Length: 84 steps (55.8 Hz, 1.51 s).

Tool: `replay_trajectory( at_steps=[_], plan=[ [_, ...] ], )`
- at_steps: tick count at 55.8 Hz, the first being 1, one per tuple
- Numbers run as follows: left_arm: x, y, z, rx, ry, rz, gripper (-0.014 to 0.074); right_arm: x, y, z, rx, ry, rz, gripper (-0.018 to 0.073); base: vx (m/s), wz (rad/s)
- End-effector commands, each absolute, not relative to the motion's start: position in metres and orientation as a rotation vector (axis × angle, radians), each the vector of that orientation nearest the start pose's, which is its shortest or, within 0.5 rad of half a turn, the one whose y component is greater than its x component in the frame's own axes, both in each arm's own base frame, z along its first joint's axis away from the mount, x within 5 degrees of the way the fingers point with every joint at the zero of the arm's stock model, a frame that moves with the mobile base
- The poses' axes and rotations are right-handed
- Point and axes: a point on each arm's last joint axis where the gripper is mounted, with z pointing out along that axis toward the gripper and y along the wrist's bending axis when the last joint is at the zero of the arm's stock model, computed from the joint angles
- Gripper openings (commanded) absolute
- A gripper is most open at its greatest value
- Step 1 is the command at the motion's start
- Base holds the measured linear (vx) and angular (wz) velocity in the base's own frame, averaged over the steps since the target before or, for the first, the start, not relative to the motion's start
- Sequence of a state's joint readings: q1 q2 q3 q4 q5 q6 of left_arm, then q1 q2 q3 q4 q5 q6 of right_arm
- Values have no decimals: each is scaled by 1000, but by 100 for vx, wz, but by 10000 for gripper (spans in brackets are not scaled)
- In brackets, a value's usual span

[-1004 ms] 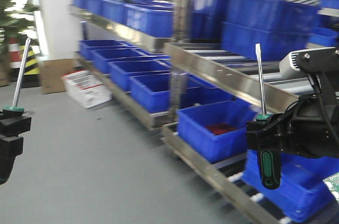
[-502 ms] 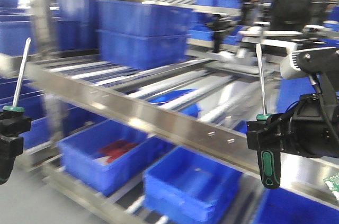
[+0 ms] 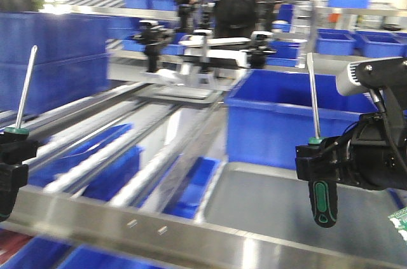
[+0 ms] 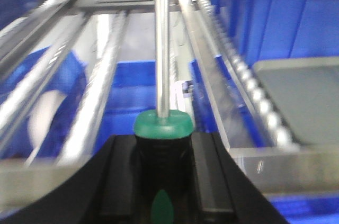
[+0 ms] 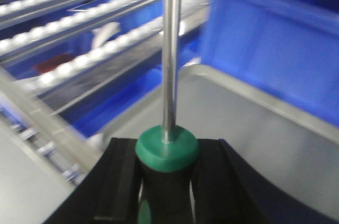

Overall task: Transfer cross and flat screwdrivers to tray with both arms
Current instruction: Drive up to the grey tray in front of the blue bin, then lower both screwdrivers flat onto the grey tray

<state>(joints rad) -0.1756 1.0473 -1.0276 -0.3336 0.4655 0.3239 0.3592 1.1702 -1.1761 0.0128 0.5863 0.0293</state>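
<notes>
Both screwdrivers stand upright, shafts pointing up. At the far left edge of the front view, my left gripper is shut on one screwdriver by its black-and-green handle. The left wrist view shows that screwdriver clamped between the black fingers of the left gripper. My right gripper is shut on the other screwdriver, whose handle hangs below the clamp. The right gripper squeezes that screwdriver below its green collar. The grey metal tray lies under and left of the right gripper, also seen as the tray and the tray.
A deep blue bin stands right behind the tray. Roller rails run left of it over lower blue bins. A steel shelf rail crosses the front. Another robot's arms sit at the back.
The whole scene has swept leftwards across the view: floor and shelf end gave way to the roller shelf and the grey tray. Both grippers keep their screwdrivers, held the same way.
</notes>
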Motion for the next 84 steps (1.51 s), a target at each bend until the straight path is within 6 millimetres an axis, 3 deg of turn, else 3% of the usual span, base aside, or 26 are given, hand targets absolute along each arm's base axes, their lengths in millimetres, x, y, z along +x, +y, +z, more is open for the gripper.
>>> replay_trajectory(
  at_steps=[1, 37, 84],
  plan=[
    [217, -51, 413, 243, 1804, -253, 0, 234, 87, 424, -308, 1903, 268, -8, 33, -53],
    [217, -51, 413, 243, 1804, -253, 0, 234, 87, 424, -308, 1903, 269, -8, 21, -35],
    [217, -52, 414, 227, 1798, -275, 0, 234, 87, 424, -306, 1899, 271, -8, 2, -4]
  ],
)
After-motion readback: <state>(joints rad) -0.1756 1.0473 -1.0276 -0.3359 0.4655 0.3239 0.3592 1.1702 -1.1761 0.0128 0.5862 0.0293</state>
